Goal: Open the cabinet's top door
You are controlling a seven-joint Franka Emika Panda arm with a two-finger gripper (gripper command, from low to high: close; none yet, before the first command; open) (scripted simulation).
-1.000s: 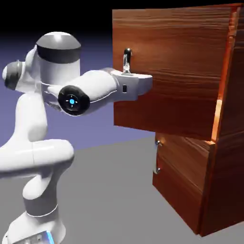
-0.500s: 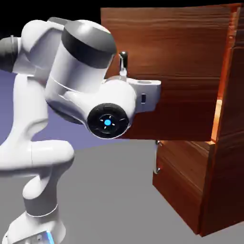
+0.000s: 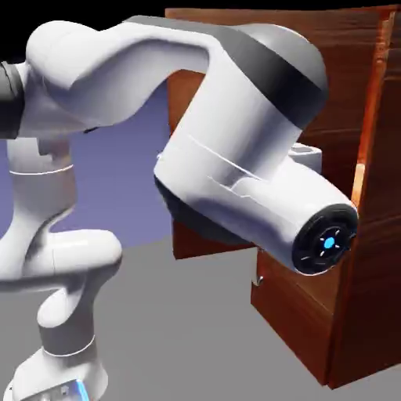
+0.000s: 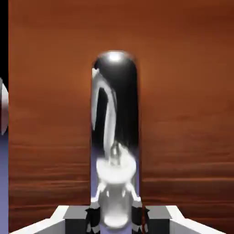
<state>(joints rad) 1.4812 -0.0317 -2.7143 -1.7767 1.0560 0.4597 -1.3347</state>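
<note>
The cabinet [image 3: 376, 235] stands at the exterior view's right, reddish-brown wood grain. Its top door [image 3: 345, 94] is swung out from the body, with a gap along the hinge side. My forearm [image 3: 258, 180] crosses in front of the door and hides the gripper and handle there. In the hand view, the long silver bar handle [image 4: 114, 114] runs upright against the door's wood [image 4: 183, 91]. My gripper [image 4: 114, 218] is shut on the handle's lower part, with one dark fingertip [image 4: 93, 218] on each side of it.
Below the door sits the shorter wood panel [image 3: 294, 305] with its small silver handle [image 3: 257, 278], closed. Grey floor [image 3: 180, 337] spreads in front of the cabinet. My arm's base [image 3: 63, 345] stands at the lower left.
The top door has swung further out, its lower edge now lower in the picture. My elbow and forearm have swept right in front of the camera, covering the handle and hand.
</note>
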